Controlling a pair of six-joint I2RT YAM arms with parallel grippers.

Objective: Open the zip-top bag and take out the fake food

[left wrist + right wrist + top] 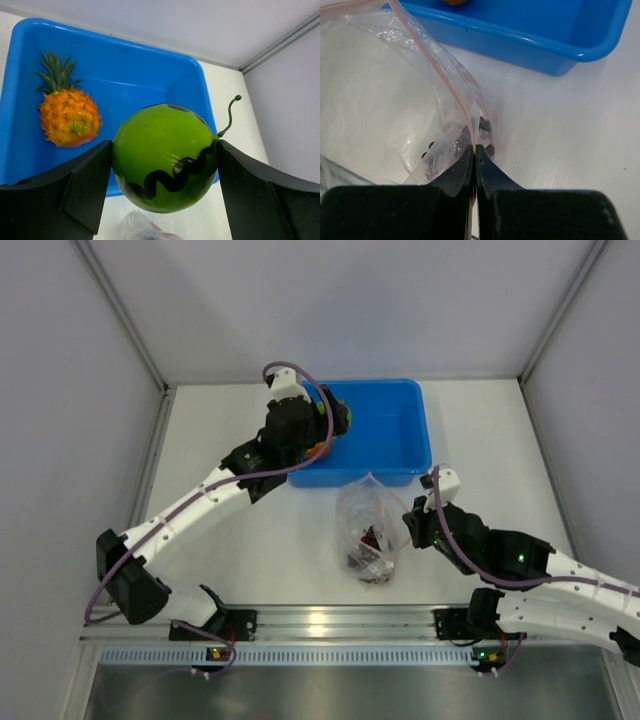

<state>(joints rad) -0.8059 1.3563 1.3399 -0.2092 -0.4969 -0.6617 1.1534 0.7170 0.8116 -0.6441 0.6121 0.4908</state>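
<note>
My left gripper (165,165) is shut on the green round fruit (165,155), which has a black wavy stripe and a thin stem, and holds it over the blue tub (150,75). The orange pineapple (67,115) lies in the tub. In the top view the left gripper (325,430) is at the tub's (400,430) left side. My right gripper (476,147) is shut on the pink-red zip strip of the clear zip-top bag (395,100); the bag (368,530) stands open on the table. The dark purple grape bunch (372,540) is inside it.
White walls enclose the table on three sides. The aluminium rail (330,622) with the arm bases runs along the near edge. The tub sits at the back centre, the bag just in front of it.
</note>
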